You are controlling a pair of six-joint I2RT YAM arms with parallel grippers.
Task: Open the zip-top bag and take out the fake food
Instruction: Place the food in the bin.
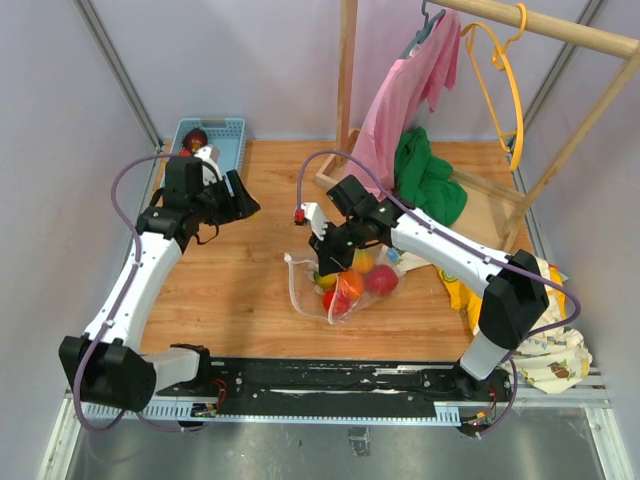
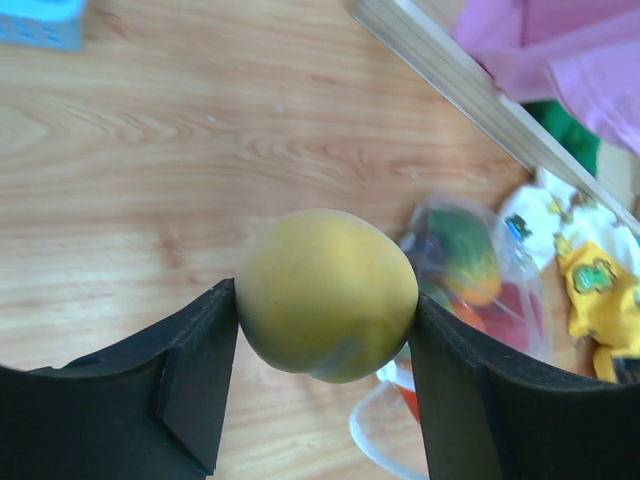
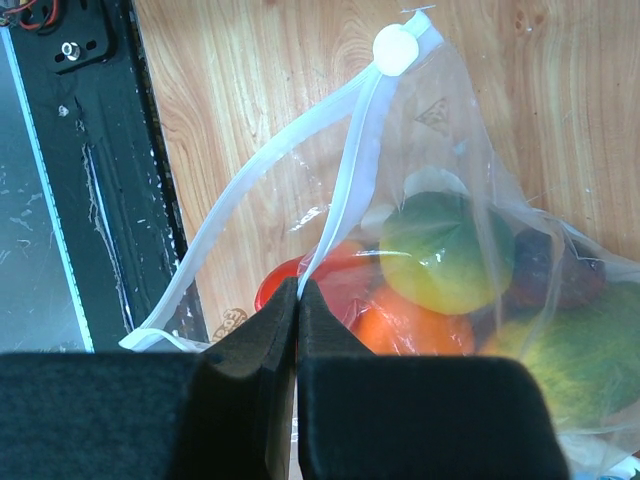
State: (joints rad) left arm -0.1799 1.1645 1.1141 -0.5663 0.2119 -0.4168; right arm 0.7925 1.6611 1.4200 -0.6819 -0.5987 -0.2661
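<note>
The clear zip-top bag lies open-mouthed at mid table with fake food inside: red, orange and yellow pieces. My right gripper is shut on the bag's white zip strip, well away from the round slider. Through the plastic I see a green-yellow fruit, an orange one and a dark purple one. My left gripper hangs above the wood to the bag's left, near the basket, shut on a yellow fruit. The bag shows blurred behind it.
A blue basket at the back left holds a red piece. A wooden clothes rack with a pink garment and a green cloth stands at the back right. A yellow-and-white cloth lies at the right edge.
</note>
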